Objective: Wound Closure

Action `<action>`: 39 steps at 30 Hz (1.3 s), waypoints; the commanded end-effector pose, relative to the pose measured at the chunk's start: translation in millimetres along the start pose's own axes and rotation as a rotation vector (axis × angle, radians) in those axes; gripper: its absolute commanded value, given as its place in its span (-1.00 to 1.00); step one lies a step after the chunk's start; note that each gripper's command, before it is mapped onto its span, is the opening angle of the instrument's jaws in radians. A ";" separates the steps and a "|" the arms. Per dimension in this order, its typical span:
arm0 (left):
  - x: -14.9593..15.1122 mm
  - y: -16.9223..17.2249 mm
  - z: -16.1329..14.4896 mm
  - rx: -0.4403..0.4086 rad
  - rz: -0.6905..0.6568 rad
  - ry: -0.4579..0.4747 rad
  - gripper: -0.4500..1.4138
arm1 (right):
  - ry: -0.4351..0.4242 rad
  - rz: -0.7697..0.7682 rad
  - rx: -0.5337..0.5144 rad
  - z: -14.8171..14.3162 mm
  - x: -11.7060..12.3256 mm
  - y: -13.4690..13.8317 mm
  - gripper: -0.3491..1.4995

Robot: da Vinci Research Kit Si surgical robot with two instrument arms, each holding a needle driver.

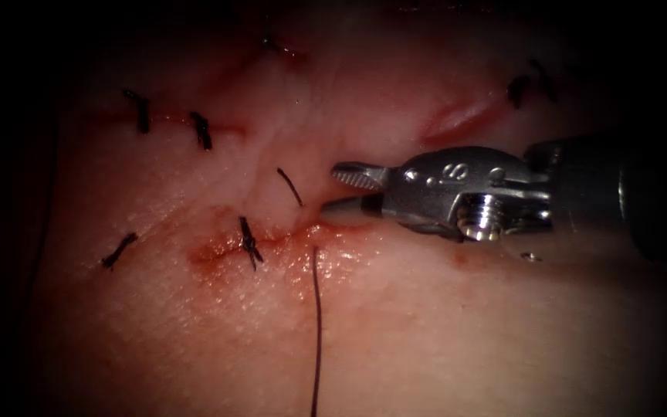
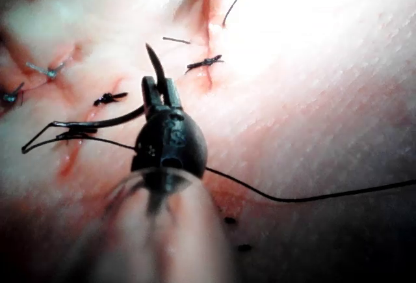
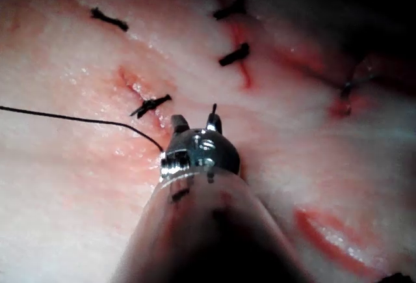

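The right pincer (image 1: 341, 193) comes in from the right of the endoscope view with its jaws apart, the upper toothed jaw clear of the surface and the lower jaw lying close to the right end of the cut (image 1: 272, 241). It holds nothing; from its own wrist view the two tips (image 3: 195, 125) stand spread just above the tissue (image 1: 441, 324), with a short cut end of thread (image 1: 289, 186) poking up close to them.

The left pincer (image 2: 162, 91) is clamped on the curved needle (image 2: 155, 62). The grip looks to sit toward the pointed part of the curve: the tip rises free above the jaws while the body sweeps away toward the swaged end. The needle is out of the tissue, held in the air above it.

The thread (image 1: 316, 324) comes out of the tissue at the cut just below the right pincer and runs straight down to the lower edge of the endoscope view. In the left wrist view a dark strand (image 2: 305, 198) trails from beside the left tool across the tissue.

One finished stitch (image 1: 250, 242) crosses the cut on its left part, in a patch of red fluid (image 1: 214, 253). Other knotted stitches (image 1: 201, 130) sit on neighbouring cuts higher up. As a judgement, the closure is partly done: one stitch is tied, a strand is through the tissue near the right end, and that pass is not yet knotted or trimmed.
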 end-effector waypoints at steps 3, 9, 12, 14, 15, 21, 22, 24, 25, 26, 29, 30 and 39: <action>-0.2 0.0 0.9 0.000 0.001 0.002 -1.00 | 0.030 0.111 0.030 3.5 -0.8 0.6 0.31; -0.2 0.0 0.8 0.000 0.001 0.002 -1.00 | 0.064 0.175 0.032 7.0 -3.1 1.5 0.56; -0.2 0.0 0.8 0.000 0.001 0.002 -1.00 | 0.067 0.179 0.034 7.5 -3.3 1.6 0.45; -0.2 0.0 0.8 0.000 0.002 0.002 -1.00 | 0.076 0.188 0.025 8.0 -3.0 1.9 0.36; -0.2 0.0 0.8 0.000 0.002 0.002 -1.00 | 0.085 0.196 0.020 8.2 -2.7 2.0 0.36; -0.2 0.0 0.8 0.001 0.002 0.001 -1.00 | 0.093 0.245 0.002 9.1 -2.1 1.9 -0.04; -0.2 0.0 0.8 0.001 0.002 0.001 -1.00 | 0.097 0.257 0.000 9.3 -2.1 1.8 -0.31; -0.2 0.0 0.8 0.001 0.002 0.001 -1.00 | 0.088 0.272 -0.009 9.7 -2.0 1.6 -0.84; -0.2 0.0 0.8 -0.001 0.002 -0.001 -1.00 | 0.081 0.285 -0.012 10.0 -1.9 1.5 -1.00; -0.2 0.0 0.8 -0.001 0.002 -0.001 -1.00 | 0.076 0.293 -0.015 10.2 -1.8 1.4 -1.00; -0.2 0.1 0.8 -0.001 0.002 -0.001 -1.00 | 0.050 0.341 -0.025 10.5 -1.5 1.1 -1.00; -0.2 0.1 0.8 -0.003 0.002 0.001 -1.00 | 0.038 0.355 -0.042 10.4 -1.4 1.2 -1.00; -0.5 0.0 1.1 -0.006 0.005 -0.002 -1.00 | 0.134 0.392 -0.044 7.8 0.5 1.4 -1.00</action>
